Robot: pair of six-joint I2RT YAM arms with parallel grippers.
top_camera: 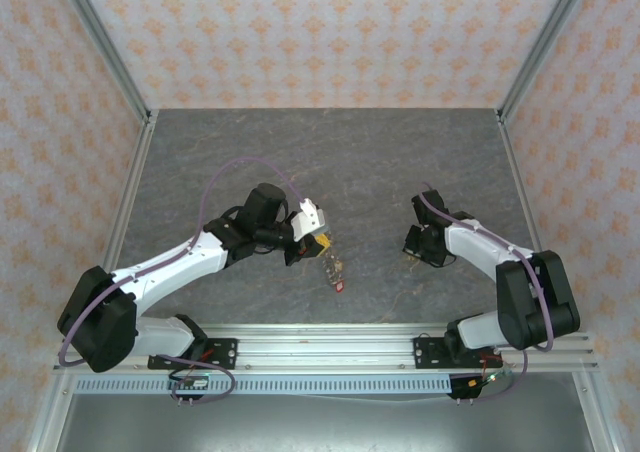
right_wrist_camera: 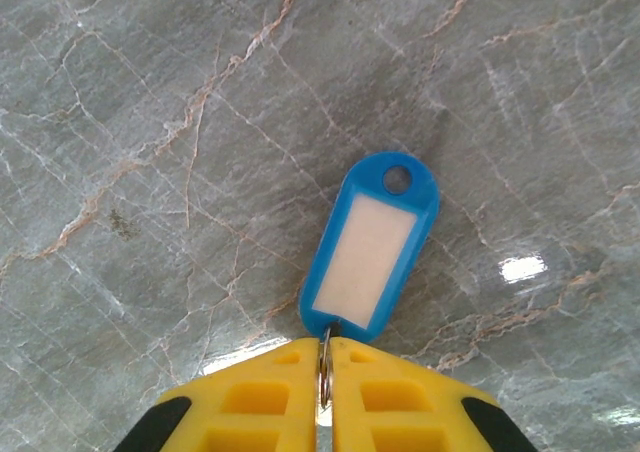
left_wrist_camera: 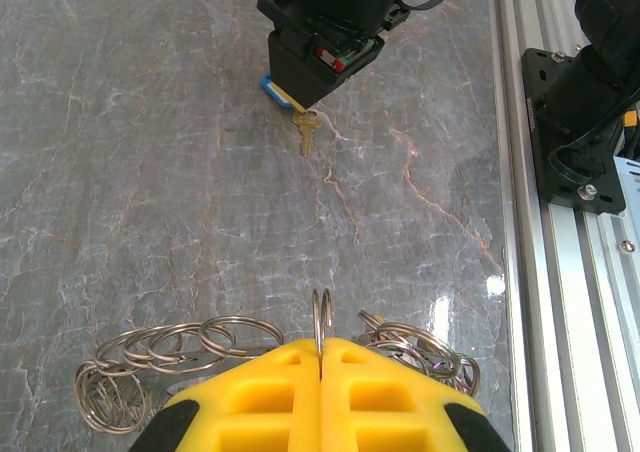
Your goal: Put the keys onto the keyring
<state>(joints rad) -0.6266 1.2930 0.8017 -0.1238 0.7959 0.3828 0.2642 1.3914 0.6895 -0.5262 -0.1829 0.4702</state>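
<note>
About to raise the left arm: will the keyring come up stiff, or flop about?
Probably floppy: the keyring looks like many small linked rings hanging either side of the left gripper, so both ends would likely sag and swing. Thin wire, so probably light. The pinched ring stands edge-on and might pivot.

Far half of the table (top_camera: 330, 147) is wide open, nothing out there up to the back wall. The middle's the tight spot. The left gripper (top_camera: 320, 240) sits there pinching the keyring (left_wrist_camera: 150, 352), whose loops spill out on both sides of its fingers, with a red key (top_camera: 340, 285) just near of that. To the right there's a bare strip of table, then the right gripper (top_camera: 411, 244) closing on the blue key (left_wrist_camera: 306, 132). The rail (top_camera: 330, 344) and arm bases block the near edge.
</note>
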